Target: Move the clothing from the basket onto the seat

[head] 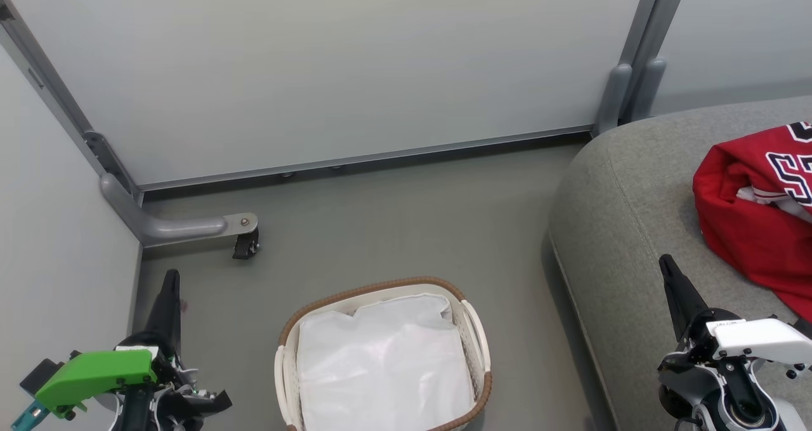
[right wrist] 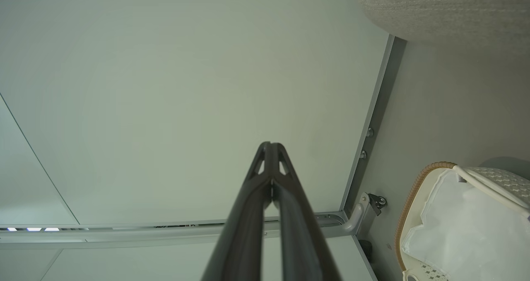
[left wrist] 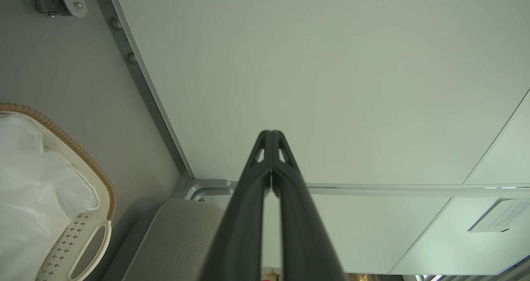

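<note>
Clothing (head: 755,215): red and rumpled, up on the seat (head: 622,228) at the far right, clear of both hands; I can see nothing red in the basket (head: 474,329).
Left gripper (head: 170,285): near left, fingers pressed tight together, clenched on nothing, pointing toward the far wall (head: 317,69).
Right gripper (head: 669,272): near right, seen against the seat's near part, fingers likewise pinched together and empty, just short of the garment.
Basket: on the floor (head: 393,228) between the two arms, near centre, holding a white liner (head: 380,361).
Seat: garment lies well in from its rounded left edge.
Risk: this looks done to me. The danger is a stray sweep of the right arm catching a loose fold and dragging it over that curved edge, or a hand mistaking the liner for laundry.
Materials: slick, crumpled red jersey with dark-and-white lettering; coarse grey woven upholstery with a stitched seam; stiff perforated cream plastic under a brown braided rim; thin crinkly liner; smooth grey floor.
</note>
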You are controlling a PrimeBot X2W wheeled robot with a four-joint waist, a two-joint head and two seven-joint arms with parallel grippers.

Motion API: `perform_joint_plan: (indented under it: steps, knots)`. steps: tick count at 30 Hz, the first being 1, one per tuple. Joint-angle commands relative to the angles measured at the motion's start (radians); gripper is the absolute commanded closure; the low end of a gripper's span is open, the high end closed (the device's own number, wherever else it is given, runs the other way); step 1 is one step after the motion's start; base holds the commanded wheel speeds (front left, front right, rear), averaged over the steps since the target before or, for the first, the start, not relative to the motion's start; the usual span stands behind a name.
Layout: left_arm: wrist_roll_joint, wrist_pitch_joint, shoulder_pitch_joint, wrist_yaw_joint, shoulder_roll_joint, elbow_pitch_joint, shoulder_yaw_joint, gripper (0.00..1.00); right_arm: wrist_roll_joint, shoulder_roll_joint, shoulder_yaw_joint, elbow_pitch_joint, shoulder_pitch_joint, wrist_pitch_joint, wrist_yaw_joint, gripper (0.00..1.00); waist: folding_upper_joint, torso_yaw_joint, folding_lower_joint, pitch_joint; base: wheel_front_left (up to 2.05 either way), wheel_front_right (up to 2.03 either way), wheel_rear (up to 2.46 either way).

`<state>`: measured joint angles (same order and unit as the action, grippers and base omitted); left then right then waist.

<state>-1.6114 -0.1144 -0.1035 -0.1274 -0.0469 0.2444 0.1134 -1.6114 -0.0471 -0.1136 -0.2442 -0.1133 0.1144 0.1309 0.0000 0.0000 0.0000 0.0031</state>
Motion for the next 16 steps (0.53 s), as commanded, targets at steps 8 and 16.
perform_joint_plan:
  steps: [8,16]
  knots:
    - [-0.003,-0.003,-0.01,-0.006,-0.006,-0.002,0.002,1.0,-0.003,-0.006,-0.002,0.002,0.011,0.003,0.0,1.0,0.0,0.0,0.0,0.0,0.0,0.0,0.0]
    - [-0.003,-0.003,-0.01,-0.006,-0.006,-0.002,0.002,1.0,-0.003,-0.006,-0.002,0.002,0.011,0.003,0.0,1.0,0.0,0.0,0.0,0.0,0.0,0.0,0.0]
